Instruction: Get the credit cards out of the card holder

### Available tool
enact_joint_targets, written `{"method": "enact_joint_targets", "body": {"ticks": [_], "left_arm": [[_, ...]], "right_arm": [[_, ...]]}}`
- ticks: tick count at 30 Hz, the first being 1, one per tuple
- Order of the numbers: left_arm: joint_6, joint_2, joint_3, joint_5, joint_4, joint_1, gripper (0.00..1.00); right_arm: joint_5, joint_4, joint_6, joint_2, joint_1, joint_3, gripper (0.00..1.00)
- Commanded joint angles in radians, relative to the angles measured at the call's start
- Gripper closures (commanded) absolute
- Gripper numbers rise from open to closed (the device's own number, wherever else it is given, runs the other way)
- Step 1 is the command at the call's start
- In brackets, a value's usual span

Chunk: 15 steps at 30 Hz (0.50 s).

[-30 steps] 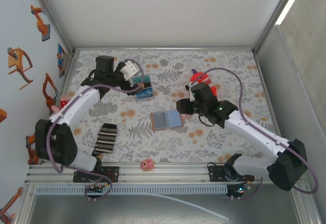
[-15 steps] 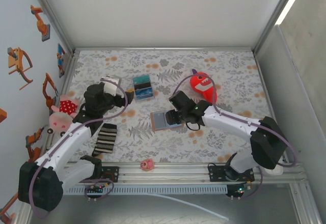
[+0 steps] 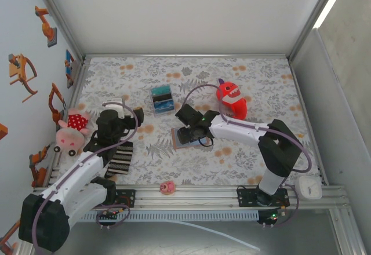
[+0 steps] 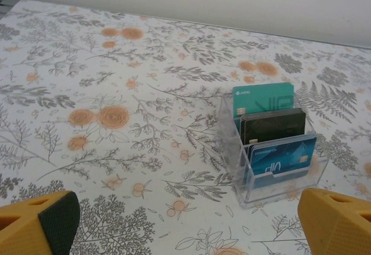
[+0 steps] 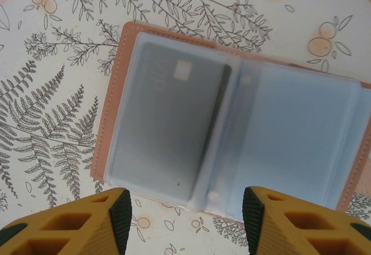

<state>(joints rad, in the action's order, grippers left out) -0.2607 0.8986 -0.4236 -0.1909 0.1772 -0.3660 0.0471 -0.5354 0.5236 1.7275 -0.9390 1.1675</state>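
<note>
- The card holder (image 5: 272, 139) lies open and flat on the flowered table (image 3: 255, 75), blue faces up. From overhead it sits just toward 6 o'clock of the table's middle.
- 1 dark card (image 5: 168, 133) shows through the cloudy sleeve in the 9 o'clock half of the holder. In the 3 o'clock half I can make out no card.
- The right gripper (image 5: 186, 217) hangs over the holder's 6 o'clock edge. Its fingers are spread about halfway with nothing between them, and whether they touch the leather I cannot tell.
- The left gripper (image 4: 185, 229) is at 9 o'clock of the holder, well apart from it. Its fingers are spread wide and hold nothing. It faces a clear stand (image 4: 269, 145) that holds 3 rows of cards, teal, black and blue, at 11 o'clock of the holder.
- My judgement is that the step in hand is the first pull: the holder is open, and the dark card is not yet out.
- The next move likely calls for a fingertip on the card's exposed edge, to slide it toward the sleeve's open side. I cannot tell which side that is.
- The thin holder may drag along with the card, so the left gripper pinning the 9 o'clock flap would help.
</note>
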Motion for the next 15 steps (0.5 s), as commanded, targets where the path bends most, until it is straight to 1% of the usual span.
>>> {"method": "enact_joint_targets", "body": {"ticks": [1, 10, 15], "left_arm": [[-0.084, -0.012, 0.015, -0.068, 0.027, -0.002, 0.03], [-0.123, 0.011, 0.002, -0.072, 0.008, -0.001, 0.03], [-0.143, 0.022, -0.004, -0.081, 0.003, -0.002, 0.03]], "right_arm": [[0.030, -0.062, -0.010, 0.030, -0.009, 0.050, 0.47], [0.034, -0.073, 0.000, 0.071, -0.009, 0.053, 0.47], [-0.013, -0.032, -0.002, 0.072, -0.010, 0.057, 0.48]]}}
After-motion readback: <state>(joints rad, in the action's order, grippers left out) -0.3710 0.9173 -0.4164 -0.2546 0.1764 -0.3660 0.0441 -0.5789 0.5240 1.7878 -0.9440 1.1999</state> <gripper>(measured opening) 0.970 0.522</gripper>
